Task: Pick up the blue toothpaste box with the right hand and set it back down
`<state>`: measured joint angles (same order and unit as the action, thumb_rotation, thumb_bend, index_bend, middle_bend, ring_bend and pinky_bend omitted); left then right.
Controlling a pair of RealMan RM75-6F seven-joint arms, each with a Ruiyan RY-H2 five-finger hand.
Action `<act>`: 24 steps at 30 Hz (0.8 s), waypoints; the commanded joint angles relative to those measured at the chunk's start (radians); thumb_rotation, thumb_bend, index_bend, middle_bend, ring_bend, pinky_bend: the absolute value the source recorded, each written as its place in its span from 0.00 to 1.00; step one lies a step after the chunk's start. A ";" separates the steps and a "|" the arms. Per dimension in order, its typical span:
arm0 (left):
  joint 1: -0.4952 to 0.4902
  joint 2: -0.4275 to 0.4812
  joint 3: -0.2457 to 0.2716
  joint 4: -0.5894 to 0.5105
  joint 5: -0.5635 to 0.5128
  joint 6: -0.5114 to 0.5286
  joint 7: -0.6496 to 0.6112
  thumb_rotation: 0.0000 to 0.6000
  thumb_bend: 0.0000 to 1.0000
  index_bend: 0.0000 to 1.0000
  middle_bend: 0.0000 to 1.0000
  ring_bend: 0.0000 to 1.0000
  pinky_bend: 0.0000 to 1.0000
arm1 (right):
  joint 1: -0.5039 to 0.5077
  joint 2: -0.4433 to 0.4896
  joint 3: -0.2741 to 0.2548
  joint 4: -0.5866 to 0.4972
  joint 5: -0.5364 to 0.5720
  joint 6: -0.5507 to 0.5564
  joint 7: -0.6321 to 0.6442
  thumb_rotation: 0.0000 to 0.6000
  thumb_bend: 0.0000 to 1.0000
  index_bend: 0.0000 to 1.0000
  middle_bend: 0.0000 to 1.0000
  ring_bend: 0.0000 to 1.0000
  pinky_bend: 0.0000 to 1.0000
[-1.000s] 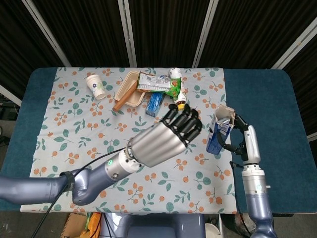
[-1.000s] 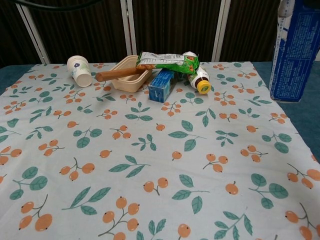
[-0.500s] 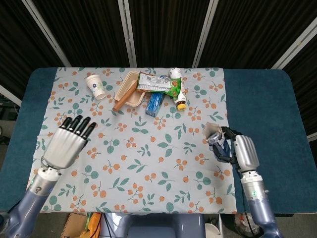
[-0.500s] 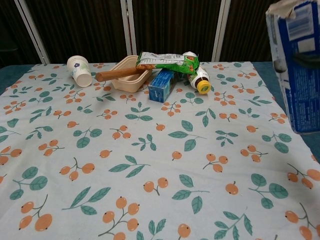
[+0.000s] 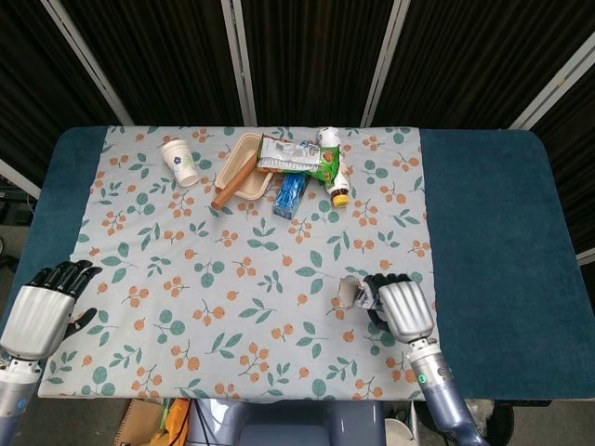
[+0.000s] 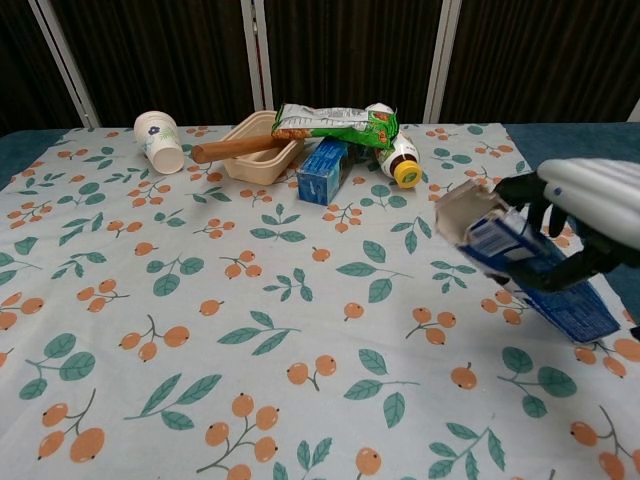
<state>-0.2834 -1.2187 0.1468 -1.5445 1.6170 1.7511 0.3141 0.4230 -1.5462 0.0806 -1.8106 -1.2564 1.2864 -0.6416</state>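
Observation:
The blue toothpaste box (image 6: 520, 265) has a torn whitish open end (image 5: 350, 295). My right hand (image 6: 592, 210) grips it from the right, fingers wrapped around its middle. The box is held at a steep slant, its open end pointing left and up, low over the floral cloth (image 6: 300, 300) near the front right. Whether it touches the cloth I cannot tell. In the head view the right hand (image 5: 400, 308) covers most of the box. My left hand (image 5: 42, 311) hovers at the near left corner, fingers apart, holding nothing.
At the back of the cloth stand a paper cup (image 5: 178, 161), a beige bowl (image 5: 244, 160) with a wooden rod across it, a green snack packet (image 5: 299, 156), a yellow-capped bottle (image 5: 337, 186) and a smaller blue box (image 5: 290, 193). Dark blue table (image 5: 493, 242) borders the cloth on the right.
My right hand has carried the box toward the near edge and leftward, tipping it from upright to a steep slant. The left arm swept from the middle to the near left corner.

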 commanded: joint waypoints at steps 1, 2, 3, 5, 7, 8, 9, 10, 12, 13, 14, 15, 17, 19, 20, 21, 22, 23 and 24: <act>0.015 -0.009 -0.006 0.014 0.001 -0.003 -0.027 1.00 0.03 0.26 0.25 0.27 0.40 | 0.025 -0.126 -0.037 0.081 0.022 -0.007 -0.135 1.00 0.45 0.23 0.41 0.33 0.40; 0.018 -0.011 -0.009 0.016 -0.002 -0.010 -0.034 1.00 0.03 0.26 0.24 0.27 0.40 | 0.028 -0.150 -0.038 0.091 0.034 -0.017 -0.145 1.00 0.44 0.15 0.36 0.28 0.39; 0.021 -0.011 -0.011 0.016 -0.004 -0.015 -0.038 1.00 0.03 0.25 0.23 0.25 0.39 | 0.029 -0.165 -0.037 0.094 0.043 -0.021 -0.149 1.00 0.43 0.09 0.31 0.23 0.37; 0.025 -0.011 -0.014 0.015 -0.007 -0.025 -0.045 1.00 0.03 0.24 0.20 0.22 0.35 | 0.032 -0.191 -0.033 0.092 0.054 -0.027 -0.155 1.00 0.38 0.00 0.21 0.14 0.33; 0.030 -0.010 -0.018 0.014 -0.010 -0.033 -0.050 1.00 0.03 0.22 0.18 0.20 0.32 | 0.036 -0.213 -0.027 0.080 0.055 -0.028 -0.150 1.00 0.34 0.00 0.15 0.07 0.29; 0.032 -0.010 -0.019 0.014 -0.011 -0.037 -0.052 1.00 0.03 0.21 0.17 0.19 0.31 | 0.036 -0.220 -0.024 0.074 0.054 -0.026 -0.151 1.00 0.33 0.00 0.13 0.06 0.28; 0.035 -0.010 -0.021 0.013 -0.012 -0.041 -0.054 1.00 0.03 0.20 0.16 0.18 0.30 | 0.037 -0.226 -0.020 0.065 0.055 -0.023 -0.152 1.00 0.33 0.00 0.12 0.05 0.27; 0.037 -0.011 -0.022 0.012 -0.012 -0.044 -0.056 1.00 0.03 0.19 0.15 0.18 0.30 | 0.037 -0.230 -0.014 0.051 0.057 -0.020 -0.151 1.00 0.32 0.00 0.11 0.05 0.27; 0.043 -0.010 -0.026 0.006 -0.015 -0.053 -0.062 1.00 0.03 0.18 0.14 0.17 0.29 | 0.038 -0.229 -0.004 0.021 0.055 -0.010 -0.157 1.00 0.32 0.00 0.11 0.04 0.26; 0.046 -0.009 -0.027 0.003 -0.016 -0.055 -0.063 1.00 0.03 0.18 0.13 0.17 0.29 | 0.038 -0.223 0.000 0.007 0.052 -0.004 -0.159 1.00 0.32 0.00 0.11 0.04 0.26; 0.049 -0.008 -0.028 0.000 -0.017 -0.057 -0.064 1.00 0.03 0.17 0.13 0.17 0.28 | 0.037 -0.214 0.002 -0.008 0.049 0.002 -0.162 1.00 0.32 0.00 0.11 0.04 0.25; 0.052 -0.006 -0.029 -0.002 -0.017 -0.059 -0.065 1.00 0.03 0.17 0.12 0.16 0.27 | 0.035 -0.202 0.004 -0.022 0.044 0.009 -0.165 1.00 0.32 0.00 0.11 0.04 0.24; 0.059 -0.003 -0.032 -0.008 -0.016 -0.061 -0.063 1.00 0.03 0.16 0.11 0.16 0.26 | 0.024 -0.157 -0.001 -0.053 0.029 0.029 -0.168 1.00 0.32 0.00 0.10 0.04 0.21; 0.069 0.001 -0.033 -0.011 -0.011 -0.058 -0.064 1.00 0.02 0.14 0.09 0.14 0.23 | 0.004 -0.088 -0.022 -0.079 0.002 0.051 -0.158 1.00 0.32 0.00 0.10 0.03 0.17; 0.073 0.002 -0.032 -0.012 -0.010 -0.058 -0.065 1.00 0.02 0.14 0.08 0.13 0.22 | -0.006 -0.055 -0.033 -0.085 -0.009 0.060 -0.153 1.00 0.32 0.00 0.09 0.02 0.14; 0.077 0.004 -0.032 -0.013 -0.009 -0.059 -0.066 1.00 0.02 0.13 0.07 0.11 0.21 | -0.017 -0.017 -0.046 -0.089 -0.023 0.070 -0.144 1.00 0.32 0.00 0.08 0.01 0.13; 0.083 0.006 -0.032 -0.015 -0.007 -0.059 -0.067 1.00 0.02 0.11 0.05 0.10 0.20 | -0.033 0.039 -0.067 -0.090 -0.046 0.082 -0.126 1.00 0.32 0.00 0.07 0.00 0.12; 0.086 0.007 -0.032 -0.017 -0.005 -0.058 -0.070 1.00 0.02 0.11 0.04 0.09 0.19 | -0.046 0.080 -0.084 -0.085 -0.064 0.092 -0.112 1.00 0.32 0.00 0.06 0.00 0.11; 0.090 0.008 -0.031 -0.020 -0.005 -0.059 -0.075 1.00 0.01 0.09 0.03 0.07 0.18 | -0.059 0.120 -0.102 -0.077 -0.082 0.103 -0.094 1.00 0.32 0.00 0.06 0.00 0.11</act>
<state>-0.1971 -1.2124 0.1154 -1.5617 1.6106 1.6923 0.2431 0.4123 -1.5567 0.0367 -1.8792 -1.2738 1.3452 -0.7824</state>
